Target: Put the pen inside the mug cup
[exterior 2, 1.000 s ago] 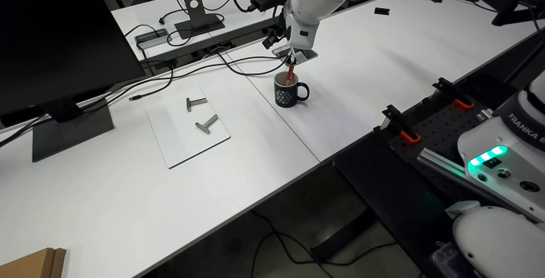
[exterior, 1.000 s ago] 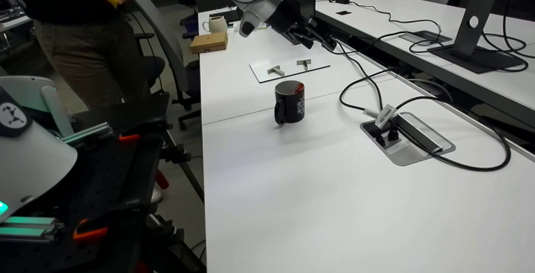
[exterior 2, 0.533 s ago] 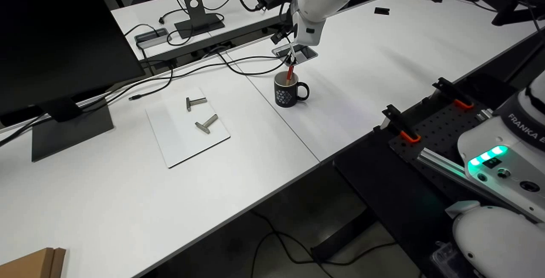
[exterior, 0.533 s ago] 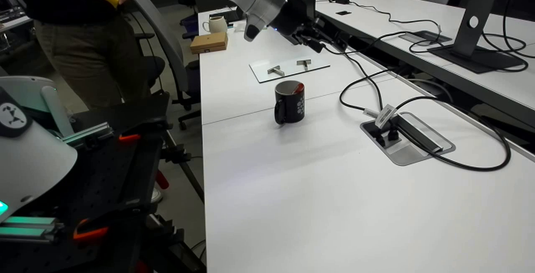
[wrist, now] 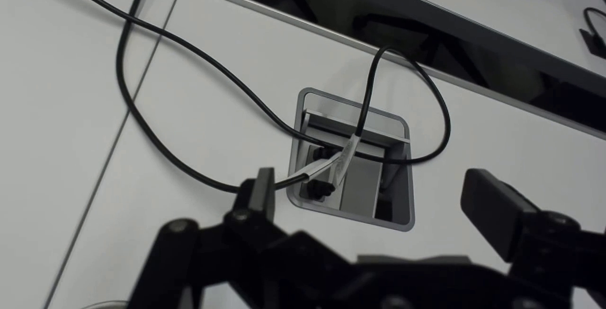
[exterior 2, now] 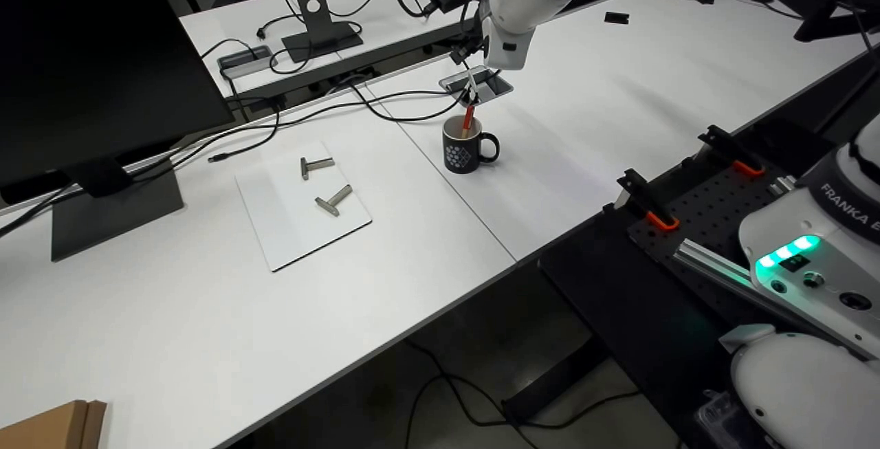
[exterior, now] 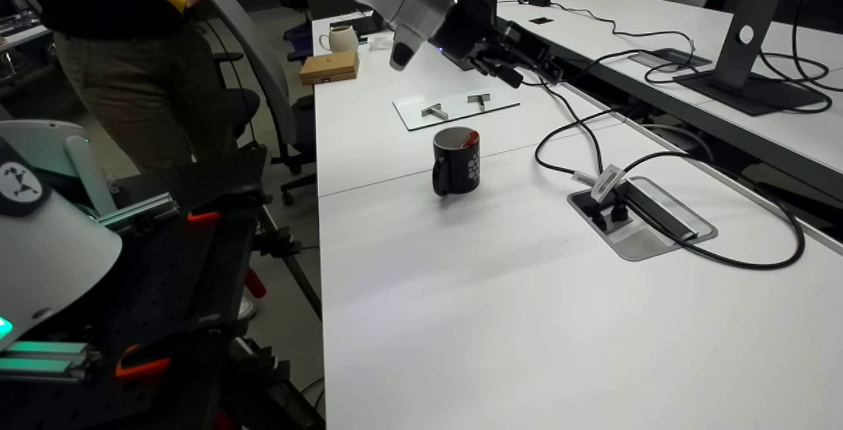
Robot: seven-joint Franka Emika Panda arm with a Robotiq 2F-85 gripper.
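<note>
The gripper [wrist: 378, 200] is released, its two fingers [wrist: 491, 210] spread wide apart above the white table [exterior: 527, 351]. In the wrist view, one metal socket plate [wrist: 360, 190] shows in the gap between them; two black cables [wrist: 448, 122], with two white tags [wrist: 347, 162], run to two plugs [wrist: 319, 189] in it. Apart from the gripper, one black mug [exterior: 461, 173] stands upright in both exterior views. The one pen [exterior 2: 467, 121] is inside it, tilted, red end poking above the rim. Near the mug lies one thin white board [exterior 2: 289, 232] bearing two T-shaped metal pieces [exterior 2: 335, 200]. Farther off, in an exterior view, one cardboard box [exterior: 329, 66] sits near one pale mug [exterior: 342, 40]. One person [exterior: 125, 74] stands by a grey chair [exterior: 249, 48]. Two clamps [exterior 2: 645, 196] with orange parts sit at the edge of a black bench [exterior 2: 605, 298].
</note>
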